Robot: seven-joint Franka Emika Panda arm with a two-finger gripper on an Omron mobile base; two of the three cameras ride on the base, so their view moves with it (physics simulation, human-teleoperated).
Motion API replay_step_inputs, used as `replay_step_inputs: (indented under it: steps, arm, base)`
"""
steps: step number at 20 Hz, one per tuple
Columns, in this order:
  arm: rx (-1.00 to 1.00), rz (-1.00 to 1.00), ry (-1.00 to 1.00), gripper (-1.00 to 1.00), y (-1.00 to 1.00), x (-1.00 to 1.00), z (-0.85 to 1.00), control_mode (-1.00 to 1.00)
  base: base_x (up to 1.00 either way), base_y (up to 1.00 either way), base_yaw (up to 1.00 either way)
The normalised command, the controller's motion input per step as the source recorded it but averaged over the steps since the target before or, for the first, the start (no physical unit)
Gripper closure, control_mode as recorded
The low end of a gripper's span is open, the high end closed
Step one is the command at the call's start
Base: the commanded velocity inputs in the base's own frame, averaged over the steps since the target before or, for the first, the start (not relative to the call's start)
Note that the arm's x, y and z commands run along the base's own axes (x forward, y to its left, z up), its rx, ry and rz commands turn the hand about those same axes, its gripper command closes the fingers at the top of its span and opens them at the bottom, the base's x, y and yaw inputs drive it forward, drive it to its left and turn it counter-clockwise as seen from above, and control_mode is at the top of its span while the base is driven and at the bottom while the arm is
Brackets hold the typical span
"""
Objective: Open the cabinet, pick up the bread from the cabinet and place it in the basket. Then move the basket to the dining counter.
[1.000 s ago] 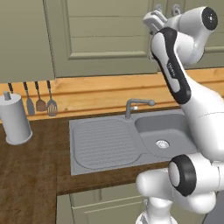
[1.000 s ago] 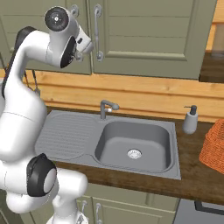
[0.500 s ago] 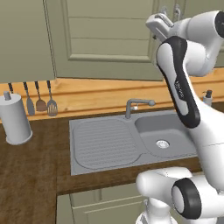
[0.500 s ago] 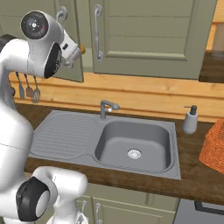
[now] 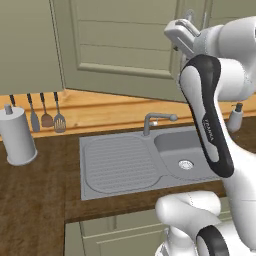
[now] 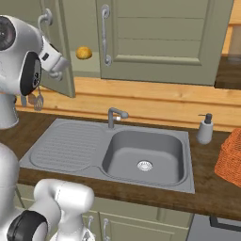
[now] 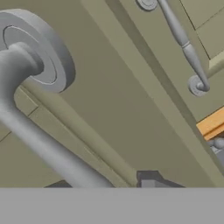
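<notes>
The kitchen wall carried the olive-grey cabinet [image 6: 160,37], its left door [image 6: 59,66] swung partly open while the right door stood closed. Below ran a light wood backsplash [image 6: 155,101] and a dark wood counter [image 5: 35,200] holding one grey sink [image 6: 143,157] with a ribbed drainboard and one faucet [image 6: 114,115].

The white arm rose high in front of the cabinet, and in the left base view it hid much of the right door. The gripper [image 6: 55,63] sat at the open door's bar handle [image 7: 39,144]; the hand view showed that handle very close, passing down toward the fingertips, but whether the jaws clasped it could not be told. A second handle [image 6: 105,35] hung on the closed door.

At the counter's right edge stood the orange basket [image 6: 230,157], cut off by the frame. One paper-towel roll [image 5: 17,135] stood at the left, one soap dispenser [image 6: 204,129] near the basket, and four utensils [image 5: 46,115] hung on the backsplash.

One bread [image 6: 84,52] bun lay inside the cabinet, seen through the gap.
</notes>
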Motion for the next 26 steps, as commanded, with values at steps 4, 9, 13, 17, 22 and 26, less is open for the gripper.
replay_step_inputs:
  steps: [4, 9, 13, 17, 22, 26]
  arm:
    - [0.0, 0.0, 0.05, 1.0, 0.1, -1.0, 0.5, -1.0]
    - [0.0, 0.0, 0.02, 1.0, 0.03, -1.0, 0.37, -1.0]
    - [-0.01, 0.0, 0.0, -1.0, 0.0, -0.79, 0.34, -1.0]
    - [-0.02, 0.0, 0.02, -1.0, -0.13, -0.52, 0.12, -1.0]
    - [0.0, 0.0, 0.0, -1.0, -0.53, -0.96, 0.22, -1.0]
    - [0.0, 0.0, 0.0, -1.0, -0.65, -0.97, 0.21, -1.0]
  base:
    - [0.0, 0.0, 0.0]
    - [0.0, 0.0, 0.0]
    - [0.0, 0.0, 0.0]
    - [0.0, 0.0, 0.0]
    - [0.0, 0.0, 0.0]
    - [0.0, 0.0, 0.0]
